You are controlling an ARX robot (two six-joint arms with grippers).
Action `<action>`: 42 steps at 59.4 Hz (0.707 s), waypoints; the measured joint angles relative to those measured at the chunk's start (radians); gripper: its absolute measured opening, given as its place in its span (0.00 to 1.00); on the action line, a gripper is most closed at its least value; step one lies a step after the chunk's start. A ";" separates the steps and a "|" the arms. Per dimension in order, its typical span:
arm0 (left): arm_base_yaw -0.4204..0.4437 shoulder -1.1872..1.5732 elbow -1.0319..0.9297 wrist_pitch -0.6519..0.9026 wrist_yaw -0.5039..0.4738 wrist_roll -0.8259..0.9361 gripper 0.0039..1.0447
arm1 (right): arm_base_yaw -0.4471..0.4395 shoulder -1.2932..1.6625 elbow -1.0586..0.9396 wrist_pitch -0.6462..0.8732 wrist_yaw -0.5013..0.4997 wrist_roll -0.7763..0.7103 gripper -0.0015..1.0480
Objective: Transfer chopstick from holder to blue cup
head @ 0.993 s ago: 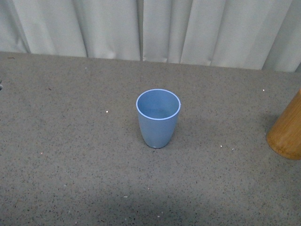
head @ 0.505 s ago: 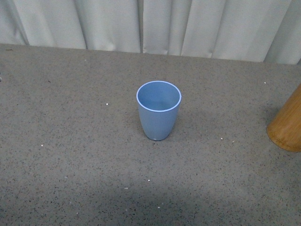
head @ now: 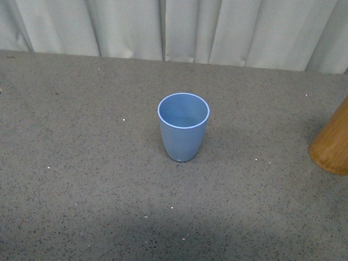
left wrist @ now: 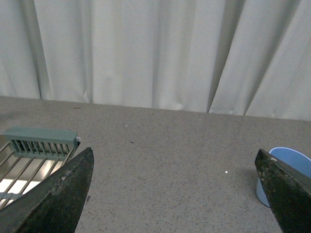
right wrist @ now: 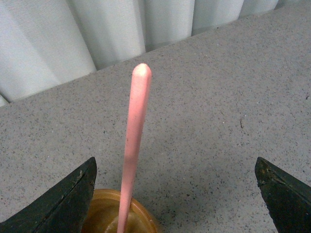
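Observation:
The light blue cup (head: pixel 183 126) stands upright and empty mid-table in the front view; its rim also shows in the left wrist view as the blue cup (left wrist: pixel 286 160), partly behind one fingertip. The orange-brown holder (head: pixel 331 144) sits at the right edge of the front view, cut off by the frame. In the right wrist view a pinkish-red chopstick (right wrist: pixel 133 141) rises out of the holder (right wrist: pixel 104 216), between the spread fingers and closer to one of them. My right gripper (right wrist: pixel 175 194) is open above the holder. My left gripper (left wrist: pixel 175 194) is open over bare table beside the cup.
A grey-green dish rack (left wrist: pixel 34 155) with metal bars lies off to one side in the left wrist view. Pale curtains (head: pixel 174 30) hang along the table's far edge. The tabletop (head: pixel 81 163) is speckled grey.
The front view has shifted a little: the cup and holder sit slightly higher in frame than two seconds ago. Since half a second ago only my right gripper has moved.

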 joint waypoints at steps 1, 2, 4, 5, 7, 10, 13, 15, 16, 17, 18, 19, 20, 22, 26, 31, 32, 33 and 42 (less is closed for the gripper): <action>0.000 0.000 0.000 0.000 0.000 0.000 0.94 | 0.002 0.004 0.003 0.000 0.001 0.000 0.91; 0.000 0.000 0.000 0.000 0.000 0.000 0.94 | 0.003 0.005 0.005 0.000 0.001 0.000 0.91; 0.000 0.000 0.000 0.000 0.000 0.000 0.94 | 0.005 0.009 0.008 0.000 0.003 0.000 0.91; 0.000 0.000 0.000 0.000 0.000 0.000 0.94 | 0.007 0.012 0.010 0.000 0.005 0.000 0.91; 0.000 0.000 0.000 0.000 0.000 0.000 0.94 | 0.009 0.018 0.014 0.000 0.008 0.000 0.91; 0.000 0.000 0.000 0.000 0.000 0.000 0.94 | 0.012 0.025 0.020 0.000 0.009 0.000 0.91; 0.000 0.000 0.000 0.000 0.000 0.000 0.94 | 0.014 0.032 0.025 0.001 0.010 0.000 0.91; 0.000 0.000 0.000 0.000 0.000 0.000 0.94 | 0.016 0.038 0.027 0.003 0.011 0.000 0.91; 0.000 0.000 0.000 0.000 0.000 0.000 0.94 | 0.017 0.042 0.029 0.003 0.011 0.000 0.91; 0.000 0.000 0.000 0.000 0.000 0.000 0.94 | 0.017 0.043 0.030 0.004 0.011 0.000 0.91; 0.000 0.000 0.000 0.000 0.000 0.000 0.94 | 0.018 0.048 0.031 0.005 0.011 0.001 0.91; 0.000 0.000 0.000 0.000 0.000 0.000 0.94 | 0.018 0.050 0.032 0.005 0.011 0.001 0.91; 0.000 0.000 0.000 0.000 0.000 0.000 0.94 | 0.018 0.054 0.034 0.005 0.011 0.001 0.91; 0.000 0.000 0.000 0.000 0.000 0.000 0.94 | 0.019 0.060 0.035 0.007 0.011 0.001 0.91; 0.000 0.000 0.000 0.000 0.000 0.000 0.94 | 0.019 0.068 0.036 0.010 0.011 0.001 0.91; 0.000 0.000 0.000 0.000 0.000 0.000 0.94 | 0.019 0.082 0.037 0.016 0.011 0.002 0.91; 0.000 0.000 0.000 0.000 0.000 0.000 0.94 | 0.019 0.084 0.037 0.016 0.011 0.002 0.91; 0.000 0.000 0.000 0.000 0.000 0.000 0.94 | 0.019 0.087 0.038 0.017 0.011 0.002 0.91; 0.000 0.000 0.000 0.000 0.000 0.000 0.94 | 0.019 0.109 0.050 0.024 0.011 0.008 0.91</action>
